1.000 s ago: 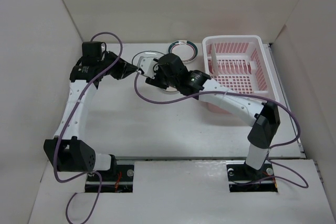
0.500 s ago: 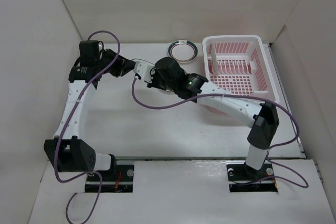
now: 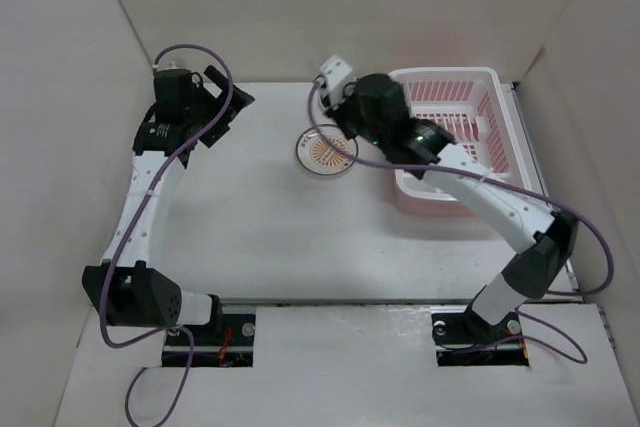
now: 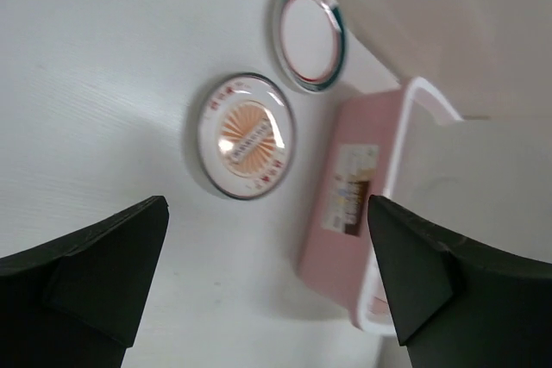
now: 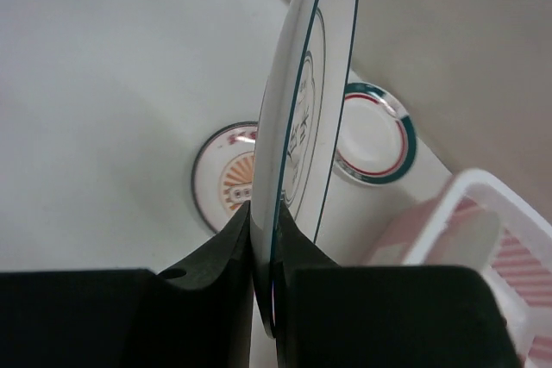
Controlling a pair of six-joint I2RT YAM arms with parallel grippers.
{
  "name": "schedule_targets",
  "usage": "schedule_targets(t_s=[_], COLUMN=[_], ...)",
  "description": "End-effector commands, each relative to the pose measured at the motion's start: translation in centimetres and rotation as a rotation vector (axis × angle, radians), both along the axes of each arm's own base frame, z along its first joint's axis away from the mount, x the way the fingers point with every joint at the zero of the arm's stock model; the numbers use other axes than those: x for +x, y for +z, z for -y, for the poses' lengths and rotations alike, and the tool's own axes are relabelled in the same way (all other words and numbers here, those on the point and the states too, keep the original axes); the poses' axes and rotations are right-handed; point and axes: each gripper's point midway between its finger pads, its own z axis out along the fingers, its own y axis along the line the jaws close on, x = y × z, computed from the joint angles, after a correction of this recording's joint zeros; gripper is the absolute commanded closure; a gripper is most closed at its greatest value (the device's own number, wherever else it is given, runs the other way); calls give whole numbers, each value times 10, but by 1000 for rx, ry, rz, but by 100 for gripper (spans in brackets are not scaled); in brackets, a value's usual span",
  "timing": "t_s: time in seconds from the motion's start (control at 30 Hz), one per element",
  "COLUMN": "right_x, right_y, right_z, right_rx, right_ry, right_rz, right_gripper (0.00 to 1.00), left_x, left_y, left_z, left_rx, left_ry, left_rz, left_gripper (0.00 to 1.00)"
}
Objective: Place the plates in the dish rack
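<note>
Right gripper [image 5: 266, 239] clamped on rim of small round white plate with thin dark rings [image 5: 297, 118]; plate upright, edge-on, in air just left of rectangular pale pink-and-white plastic dish rack [image 3: 455, 137]. Flat on white table [image 3: 250, 217]: white plate with orange patterned centre [image 3: 326, 152], teal-rimmed white plate [image 4: 309, 23] near it, both close to rack. Left gripper [image 3: 226, 97] empty, jaws wide apart, well left of plates. Right arm covers part of rack.

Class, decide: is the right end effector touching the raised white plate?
Touching. In the right wrist view the right end effector clamps the raised white plate, one finger pressed against each face.
</note>
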Motion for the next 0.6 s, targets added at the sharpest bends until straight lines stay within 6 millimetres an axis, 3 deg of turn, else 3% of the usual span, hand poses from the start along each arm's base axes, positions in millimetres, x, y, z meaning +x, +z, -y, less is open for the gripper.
schedule_targets(t_s=[0.0,0.03,0.07,0.1,0.17,0.2,0.3,0.43,0.5,0.57], right_x=[21,22,36,39,49,58,73,96,105,109], right_y=[106,118,114,120,107,100,85,51,36,26], right_z=[73,90,115,129,153,175,206,229,231,238], right_rx=[342,415,430,450,451,445,486,474,460,452], right_ry=[-186,-210,-245,-259,-314,-334,-352,-402,-399,-425], right_rz=[104,94,74,79,40,23,-22,-95,-124,-139], right_gripper=[100,100,100,100,100,100,100,100,100,100], left_x=[-9,-10,-15,-19,-21,-24,-25,-23,-26,-26], left_y=[-15,-14,-23,-20,-15,-16,-15,5,-1,9], left_z=[-29,-40,-41,-30,-31,-29,-23,-13,-8,-4], left_rx=[319,378,430,461,526,551,556,528,503,464], left_ry=[110,175,180,167,213,207,213,235,209,174], left_rz=[-52,-58,-97,-87,-73,-76,-68,3,15,87], left_gripper=[0,0,0,0,0,0,0,0,0,0])
